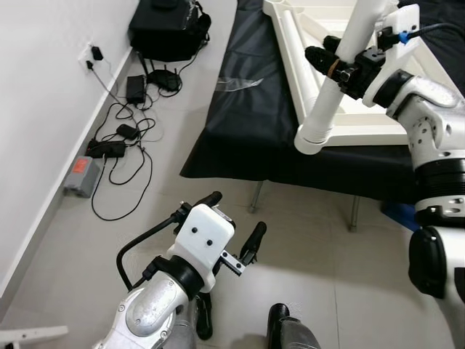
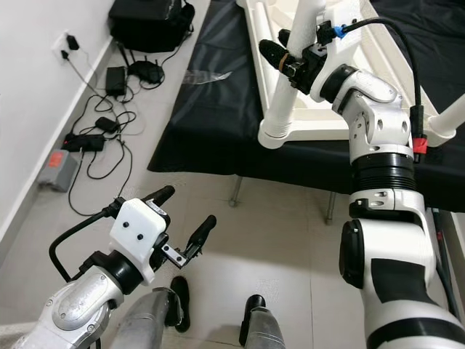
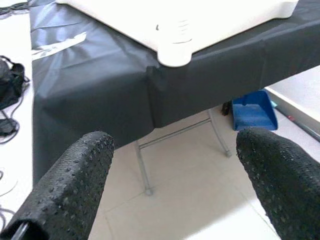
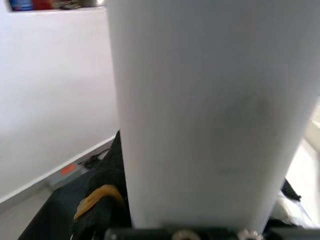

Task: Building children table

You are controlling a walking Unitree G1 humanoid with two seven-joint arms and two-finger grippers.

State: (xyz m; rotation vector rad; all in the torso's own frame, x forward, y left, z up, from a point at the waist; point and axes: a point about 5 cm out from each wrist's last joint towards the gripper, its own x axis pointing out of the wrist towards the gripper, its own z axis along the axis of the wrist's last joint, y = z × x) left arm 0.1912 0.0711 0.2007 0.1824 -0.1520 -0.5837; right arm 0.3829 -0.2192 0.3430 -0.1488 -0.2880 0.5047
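The white children's tabletop (image 1: 349,127) lies upside down on a table draped in black cloth (image 1: 240,131), its near corner close to the table's front edge. A white round leg (image 1: 330,91) stands in that corner's socket, leaning a little and running up out of the frame. The right pincer (image 1: 336,64) is clamped on this leg partway up, one black finger (image 1: 318,57) showing on the leg's left side with an orange band near its base. In the right wrist view the leg (image 4: 210,115) stands just in front of the camera, with the black finger and orange band (image 4: 97,197) beside it.

The left pincer (image 1: 234,218) hangs at about table-top height over the tiled floor (image 1: 305,247) in front of the table, its two fingers apart and holding nothing; the left wrist view looks between the fingers (image 3: 70,185) toward the table's front edge and metal legs (image 3: 142,165), with a blue bin (image 3: 252,110) under the table.

By the left wall lie a black bag (image 1: 168,25), chargers and tangled cables (image 1: 127,134), and a grey box with an orange label (image 1: 82,174). The robot's feet (image 1: 280,320) show at the bottom.
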